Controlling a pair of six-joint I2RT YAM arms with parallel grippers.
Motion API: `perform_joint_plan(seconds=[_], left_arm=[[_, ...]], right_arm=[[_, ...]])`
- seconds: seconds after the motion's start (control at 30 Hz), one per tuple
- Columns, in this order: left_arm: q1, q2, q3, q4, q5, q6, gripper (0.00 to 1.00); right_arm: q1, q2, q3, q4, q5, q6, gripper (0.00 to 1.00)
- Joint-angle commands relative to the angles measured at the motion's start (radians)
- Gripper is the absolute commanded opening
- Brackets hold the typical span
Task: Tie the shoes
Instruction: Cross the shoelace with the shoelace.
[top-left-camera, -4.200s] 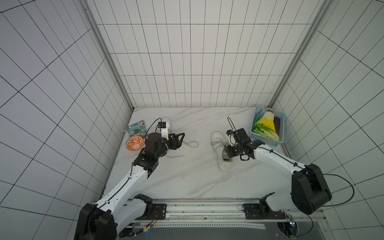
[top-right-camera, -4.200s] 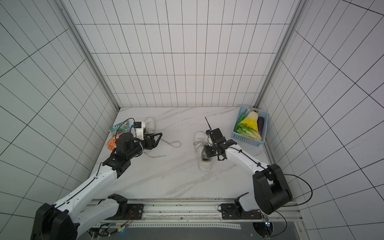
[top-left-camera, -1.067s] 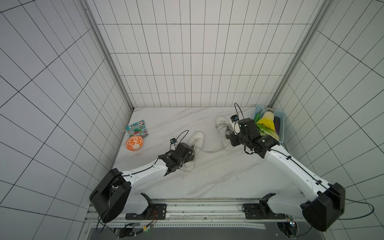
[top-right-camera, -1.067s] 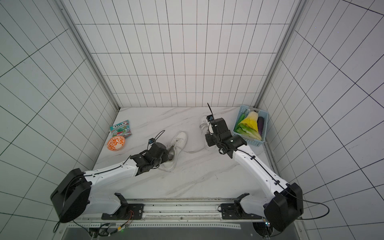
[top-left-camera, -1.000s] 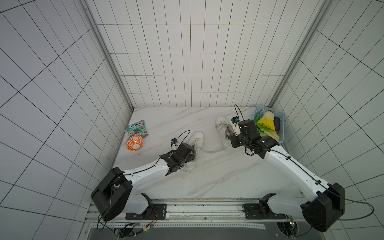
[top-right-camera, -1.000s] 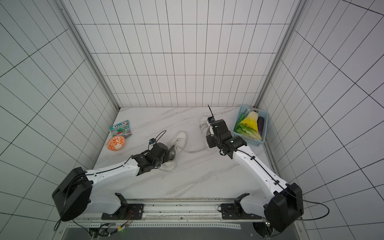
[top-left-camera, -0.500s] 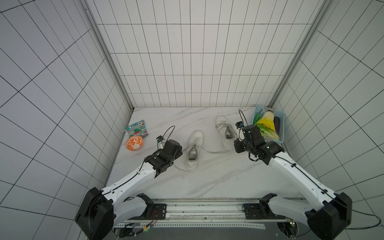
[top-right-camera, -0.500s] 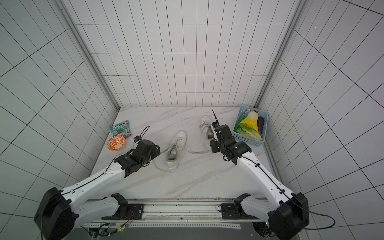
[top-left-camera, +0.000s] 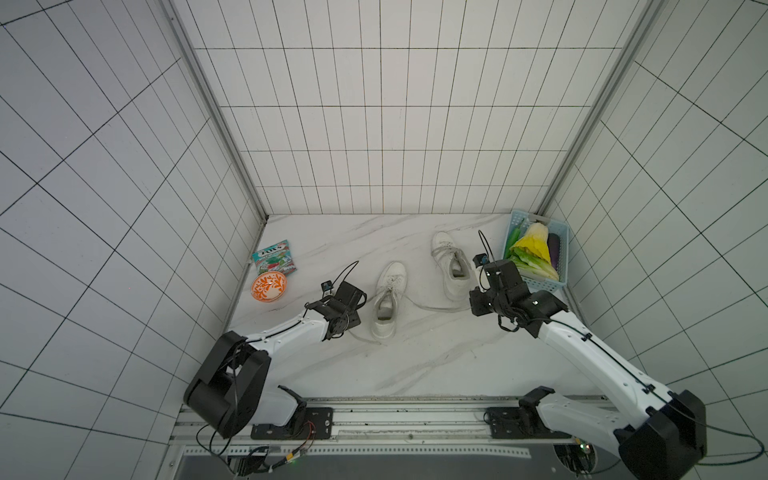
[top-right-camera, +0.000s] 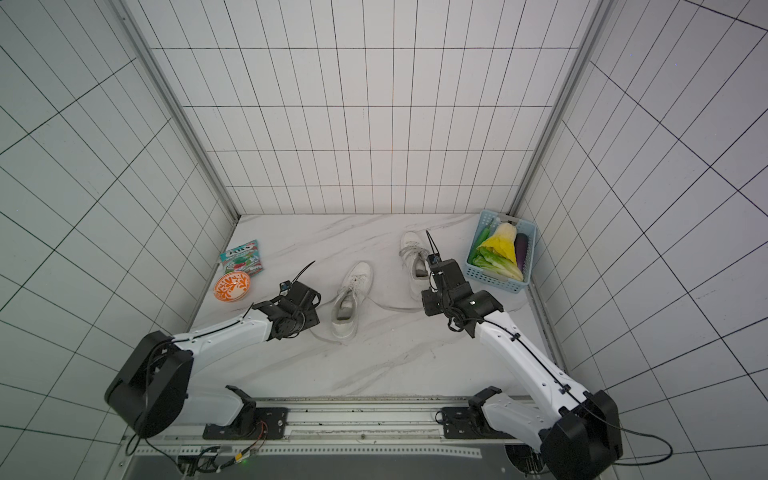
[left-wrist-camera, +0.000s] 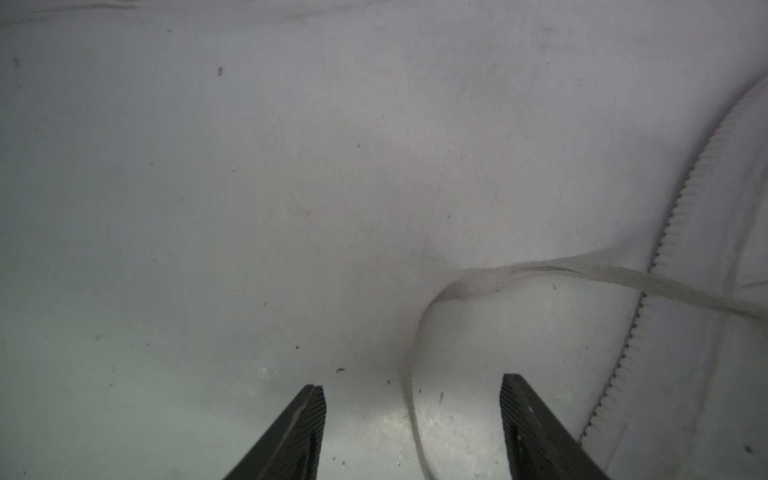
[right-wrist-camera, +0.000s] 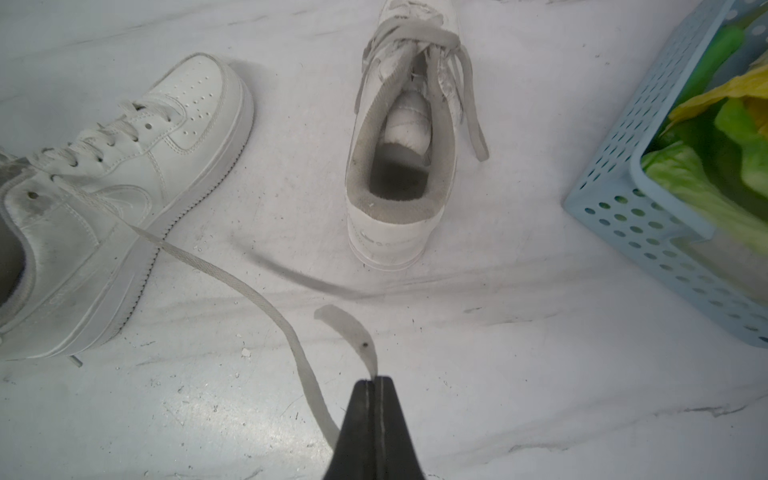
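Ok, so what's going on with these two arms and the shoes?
On the marble table, a robot's right gripper is shut on one lace of the middle white sneaker. The left gripper is open, with that sneaker's other lace lying loose between its fingers. No knot there yet. The second sneaker sits untouched near the blue basket.

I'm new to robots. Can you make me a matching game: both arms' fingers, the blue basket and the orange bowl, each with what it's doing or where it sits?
1. left fingers
2. right fingers
3. blue basket
4. orange bowl

A. pinched shut on a lace
B. holds leafy vegetables
C. spread apart, gripping nothing
D. next to the snack packet

Pairs: 1-C, 2-A, 3-B, 4-D.
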Motion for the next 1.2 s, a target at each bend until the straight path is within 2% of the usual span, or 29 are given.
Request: perform_joint_plan(seconds=[0.0,0.1,0.2,0.33,0.43,0.57,0.63,0.77,0.9,0.97,1.07,1.17], left_arm=[[0.007,0.060,0.029,0.052,0.001,0.029,0.63],[0.008,0.106,0.028,0.080,-0.002,0.031,0.54],[0.008,0.133,0.027,0.096,0.008,0.037,0.39],[0.008,0.105,0.016,0.117,0.041,0.060,0.11],[0.008,0.015,0.007,0.122,0.070,0.091,0.00],[0.007,-0.142,0.014,0.101,0.125,0.138,0.00],[0.007,-0.230,0.025,0.090,0.172,0.166,0.00],[0.008,-0.364,0.032,0.094,0.261,0.180,0.00],[0.008,-0.429,0.024,0.129,0.339,0.155,0.00],[0.009,-0.438,0.025,0.146,0.361,0.137,0.00],[0.012,-0.437,0.032,0.168,0.392,0.114,0.00],[0.012,-0.428,0.042,0.205,0.443,0.075,0.00]], right_arm=[[-0.009,-0.008,-0.062,0.009,-0.004,0.056,0.00],[-0.009,0.004,-0.082,0.021,0.001,0.069,0.06],[-0.011,-0.009,-0.073,0.019,0.009,0.069,0.13],[-0.032,-0.070,-0.037,-0.006,0.015,0.052,0.34],[-0.048,-0.136,-0.002,-0.018,-0.019,0.011,0.46],[-0.051,-0.194,0.026,0.015,-0.160,-0.040,0.65],[-0.050,-0.211,0.018,0.074,-0.271,-0.046,0.71],[-0.016,-0.217,-0.057,0.284,-0.461,-0.004,0.75],[0.110,-0.155,-0.128,0.550,-0.556,0.030,0.74],[0.183,-0.085,-0.136,0.658,-0.567,0.030,0.73],[0.299,0.024,-0.121,0.744,-0.499,-0.024,0.72],[0.357,0.123,-0.101,0.825,-0.459,-0.044,0.70]])
